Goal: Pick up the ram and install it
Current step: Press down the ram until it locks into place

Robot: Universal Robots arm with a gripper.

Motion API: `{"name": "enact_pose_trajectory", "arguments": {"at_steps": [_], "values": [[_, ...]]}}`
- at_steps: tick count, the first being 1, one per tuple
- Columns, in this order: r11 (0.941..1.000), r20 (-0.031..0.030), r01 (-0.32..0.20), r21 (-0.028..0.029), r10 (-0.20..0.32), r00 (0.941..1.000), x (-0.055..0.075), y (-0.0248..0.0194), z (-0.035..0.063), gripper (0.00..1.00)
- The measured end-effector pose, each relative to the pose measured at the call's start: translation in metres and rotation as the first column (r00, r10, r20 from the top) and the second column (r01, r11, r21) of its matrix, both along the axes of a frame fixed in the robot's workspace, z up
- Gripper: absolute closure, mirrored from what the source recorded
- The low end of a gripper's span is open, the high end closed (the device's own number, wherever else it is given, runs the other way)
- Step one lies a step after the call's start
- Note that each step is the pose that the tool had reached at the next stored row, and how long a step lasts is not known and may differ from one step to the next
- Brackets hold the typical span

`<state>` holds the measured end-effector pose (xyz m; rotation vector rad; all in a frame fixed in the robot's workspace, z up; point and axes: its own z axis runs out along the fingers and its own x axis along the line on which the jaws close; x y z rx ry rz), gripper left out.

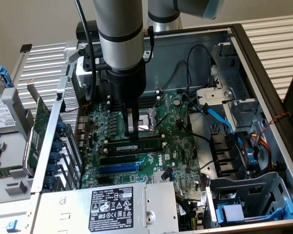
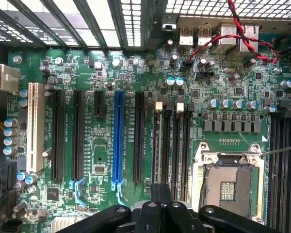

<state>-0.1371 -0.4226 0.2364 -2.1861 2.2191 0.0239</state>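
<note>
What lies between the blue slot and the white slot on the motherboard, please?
In the wrist view, two long black slots stand side by side there, and a short black slot sits nearer the blue slot than the white slot.

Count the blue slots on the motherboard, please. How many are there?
1. The blue slot lies among the long black slots on the motherboard. In the exterior view the arm covers part of the board, so another could be hidden.

The wrist view shows one green motherboard (image 2: 136, 97), one blue slot (image 2: 118, 136), one white slot (image 2: 36, 126) and one empty processor socket (image 2: 230, 182). Two red-and-black wires (image 2: 233, 29) cross its edge.
</note>
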Motion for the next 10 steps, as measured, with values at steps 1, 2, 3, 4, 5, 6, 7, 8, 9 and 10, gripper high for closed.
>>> {"name": "enact_pose_trajectory", "arguments": {"at_steps": [1,2,3,4,5,6,7,8,9,10], "values": [[1.0,0.0001,0.0,-0.0002,0.0,1.0,0.0,0.0,-0.0004,0.89],[1.0,0.0003,0.0,-0.0002,0.0,1.0,0.0001,0.0,-0.001,0.89],[1.0,0.0001,0.0,-0.0004,0.0,1.0,0.0,0.0,-0.0016,0.89],[1.0,0.0001,0.0,-0.0005,0.0,1.0,0.0,0.0,-0.0022,0.89],[1.0,0.0001,0.0,-0.0005,0.0,1.0,0.0,0.0,-0.0027,0.89],[1.0,0.0,0.0,-0.0006,0.0,1.0,0.0,0.0,-0.003,0.89],[1.0,-0.0001,0.0,-0.0008,0.0,1.0,0.0,0.0,-0.0032,0.89],[1.0,0.0001,0.0,-0.0006,0.0,1.0,0.0,0.0,-0.0035,0.89],[1.0,0.0001,0.0,-0.0006,0.0,1.0,0.0,0.0,-0.0038,0.89],[1.0,0.0001,0.0,-0.0006,0.0,1.0,0.0,0.0,-0.004,0.89]]}}
